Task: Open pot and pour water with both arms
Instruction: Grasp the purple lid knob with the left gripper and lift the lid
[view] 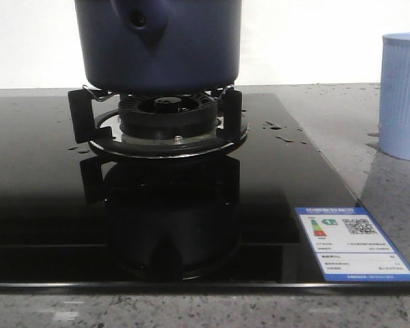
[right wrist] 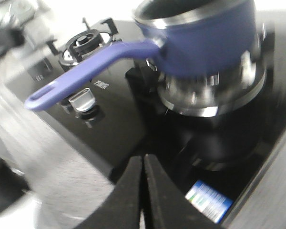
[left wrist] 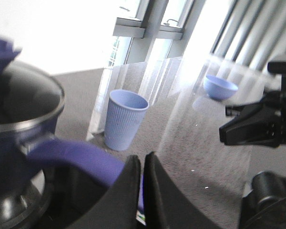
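Upright, pot (view: 157,44) handle (right wrist: 81,74) camera-facing.

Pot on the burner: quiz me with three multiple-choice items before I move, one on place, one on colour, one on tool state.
1. Where does the pot stand?
A. on the burner grate
B. on the grey counter
C. inside the bowl

2. What colour is the ribbed cup?
A. red
B. pale blue
C. black

3. How do both tools stand?
A. both wide open
B. both shut, empty
C. each shut on the handle

Answers:
1. A, the front view shows the pot on the burner grate.
2. B, it is pale blue on the counter, right of the black cooktop.
3. B, the left tool and right tool show fingers together with nothing between; the handle is free.
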### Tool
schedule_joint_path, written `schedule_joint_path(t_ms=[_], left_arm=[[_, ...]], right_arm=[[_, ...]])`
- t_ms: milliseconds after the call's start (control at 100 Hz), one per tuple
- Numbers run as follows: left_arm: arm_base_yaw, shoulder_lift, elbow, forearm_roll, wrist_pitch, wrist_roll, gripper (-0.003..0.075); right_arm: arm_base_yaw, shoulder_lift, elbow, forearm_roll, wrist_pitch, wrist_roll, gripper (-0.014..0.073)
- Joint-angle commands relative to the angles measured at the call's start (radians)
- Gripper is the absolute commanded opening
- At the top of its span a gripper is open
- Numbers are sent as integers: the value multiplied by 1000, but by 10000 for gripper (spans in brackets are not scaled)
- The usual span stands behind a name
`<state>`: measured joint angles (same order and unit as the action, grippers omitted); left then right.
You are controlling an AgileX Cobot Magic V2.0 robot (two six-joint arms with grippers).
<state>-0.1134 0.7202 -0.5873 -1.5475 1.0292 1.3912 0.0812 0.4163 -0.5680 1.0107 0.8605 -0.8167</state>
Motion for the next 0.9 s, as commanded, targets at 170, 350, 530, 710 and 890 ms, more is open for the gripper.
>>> schedule_joint_path(t_ms=[170,350,530,710,890], left_arm=[[-91,103,-154,-41,-47,203,328],[-131,185,-228,-41,-157,203,518],[-156,307,-323,-39,-217,248,518],[-160,453,-431,-50,-228,280,603],[-160,580,-521,-52,-228,280,622]], right_arm=[[1,18,-60,63,-150,-141,267],[1,18,-60,63,-236,-141,610],[1,18,-60,64,-267,-141,626],[1,18,-60,64,-267,-141,626],[1,18,-60,64,-270,-141,626]])
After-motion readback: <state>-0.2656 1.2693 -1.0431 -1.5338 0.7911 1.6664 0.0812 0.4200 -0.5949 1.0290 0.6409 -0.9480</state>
